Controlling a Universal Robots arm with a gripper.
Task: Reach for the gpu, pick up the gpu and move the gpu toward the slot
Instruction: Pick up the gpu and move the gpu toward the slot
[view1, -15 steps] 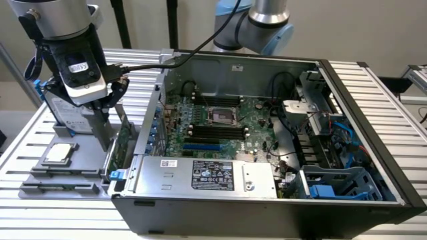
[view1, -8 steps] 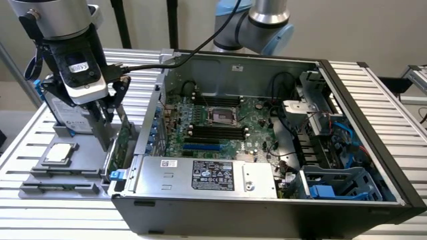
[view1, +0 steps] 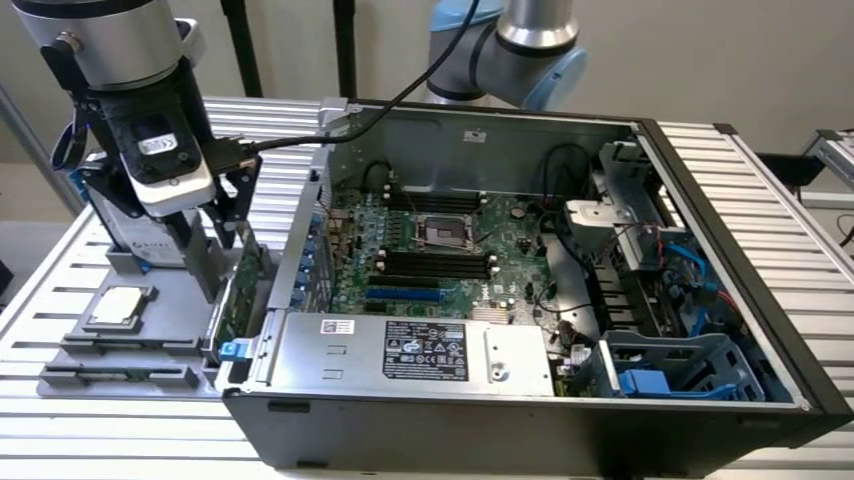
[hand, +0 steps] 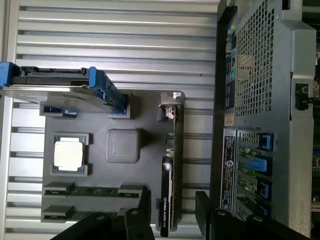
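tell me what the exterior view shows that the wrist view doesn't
Exterior view adds: the motherboard inside the open case. Wrist view adds: the perforated rear grille. Both share: the gpu standing on edge in the grey holder, the open gripper above it, and the silver chip.

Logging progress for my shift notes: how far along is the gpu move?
Under way: the reach; the open tool is above the gpu. In hand: nothing gripped yet. Left: the gpu stands in its grey tray, not lifted, outside the case.
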